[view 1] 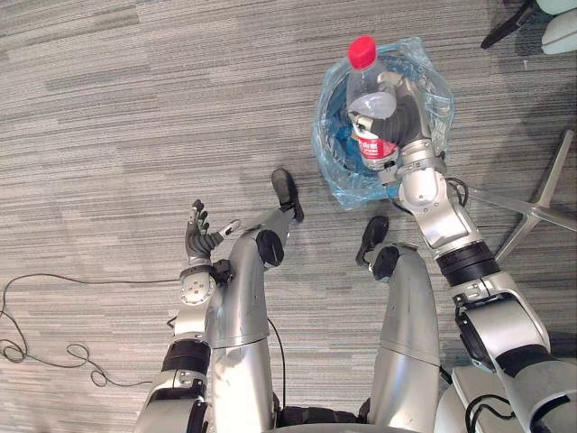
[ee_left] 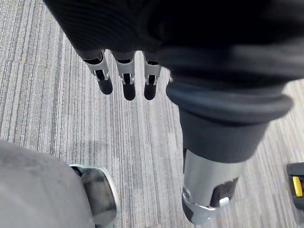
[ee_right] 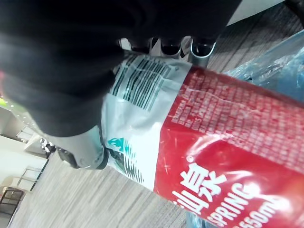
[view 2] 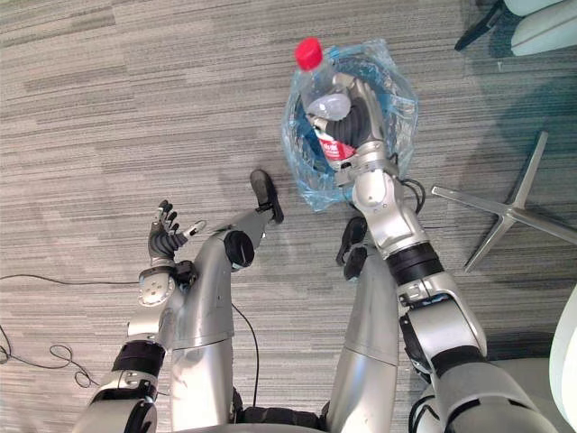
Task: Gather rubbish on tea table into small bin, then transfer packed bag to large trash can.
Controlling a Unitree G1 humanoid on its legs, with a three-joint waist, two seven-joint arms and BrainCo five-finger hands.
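A clear plastic bottle [view 1: 364, 88] is grasped in the right hand [view 1: 403, 110]. It has a smooth, rounded body, a red screw cap, and a glossy red and white label wrapped round its middle. The fingers and thumb are curled round the labelled part, and in the right wrist view the dark fingertips are seen closed over the label's edge [ee_right: 142, 80]. The right arm is stretched forward, so the bottle is held above the open mouth of a blue bin bag [view 1: 435, 95], with the cap pointing away from the robot. The bag is thin, translucent and crinkled, its film bunched into a rough ring on the floor. What it lines is hidden under the film.

The left hand [view 1: 199, 238] is held low at the robot's left side above the carpet [view 1: 126, 135], a flat grey weave in fine stripes. Its fingers [ee_left: 125, 80] are straight and loosely spread with the thumb apart, and nothing is held in it. To the right of the bag, the slim, bare metal legs of a chair base [view 1: 534, 209] are spread on the carpet.
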